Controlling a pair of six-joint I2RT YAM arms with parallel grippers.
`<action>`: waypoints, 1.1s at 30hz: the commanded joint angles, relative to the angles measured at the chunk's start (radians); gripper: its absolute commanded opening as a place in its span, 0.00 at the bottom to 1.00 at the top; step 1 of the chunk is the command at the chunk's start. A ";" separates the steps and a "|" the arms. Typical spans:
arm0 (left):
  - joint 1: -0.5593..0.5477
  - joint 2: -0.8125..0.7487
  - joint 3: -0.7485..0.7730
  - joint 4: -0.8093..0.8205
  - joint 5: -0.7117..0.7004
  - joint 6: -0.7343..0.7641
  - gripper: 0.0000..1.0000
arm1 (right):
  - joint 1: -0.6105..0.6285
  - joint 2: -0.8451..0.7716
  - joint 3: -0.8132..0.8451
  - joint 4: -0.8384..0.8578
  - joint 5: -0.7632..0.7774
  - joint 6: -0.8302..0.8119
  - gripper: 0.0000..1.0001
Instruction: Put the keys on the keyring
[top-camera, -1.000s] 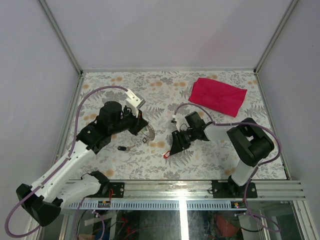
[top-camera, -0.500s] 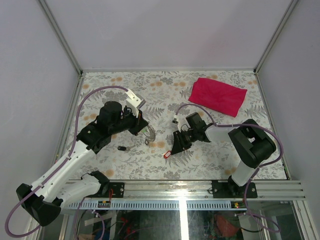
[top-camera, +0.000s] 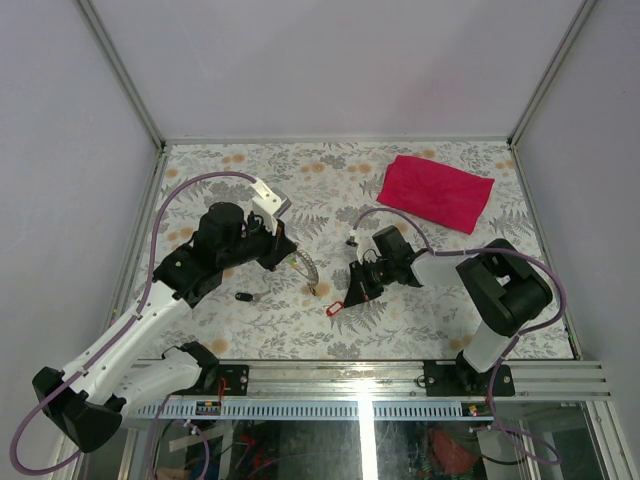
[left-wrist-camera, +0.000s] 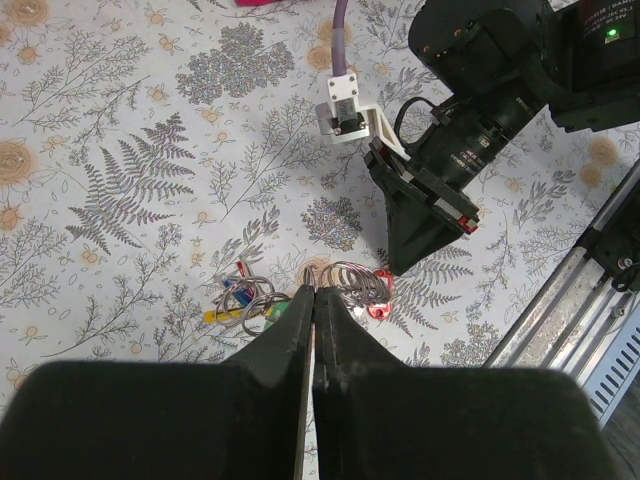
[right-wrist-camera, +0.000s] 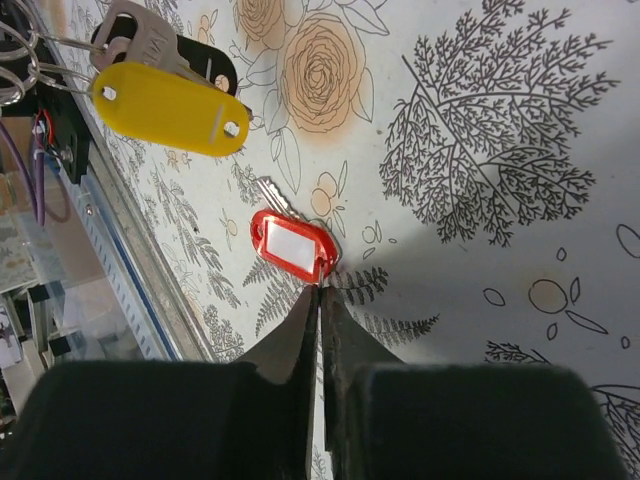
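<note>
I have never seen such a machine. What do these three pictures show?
These are two robot arms bolted to a flowered table. One picture looks down from above; the other two come from a camera on each wrist. The left gripper is shut on the keyring, a bundle of metal rings and coloured tags. The right gripper is shut too, its tips at the edge of a red-tagged key; whether it pinches it, I cannot tell. A red cloth and a small black piece also lie on the table.

White and black arms (top-camera: 120, 335), purple cables (top-camera: 200, 177), black wedge-shaped fingers (left-wrist-camera: 280, 350)
</note>
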 joint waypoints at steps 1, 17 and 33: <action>0.010 -0.019 0.039 0.058 0.012 0.017 0.00 | 0.007 -0.118 0.003 0.000 0.031 -0.040 0.01; 0.008 -0.088 0.078 0.173 0.226 0.122 0.00 | 0.046 -0.824 -0.083 0.016 0.302 -0.247 0.00; -0.078 -0.042 0.244 0.143 0.277 0.301 0.00 | 0.059 -0.911 0.158 0.020 0.192 -0.572 0.00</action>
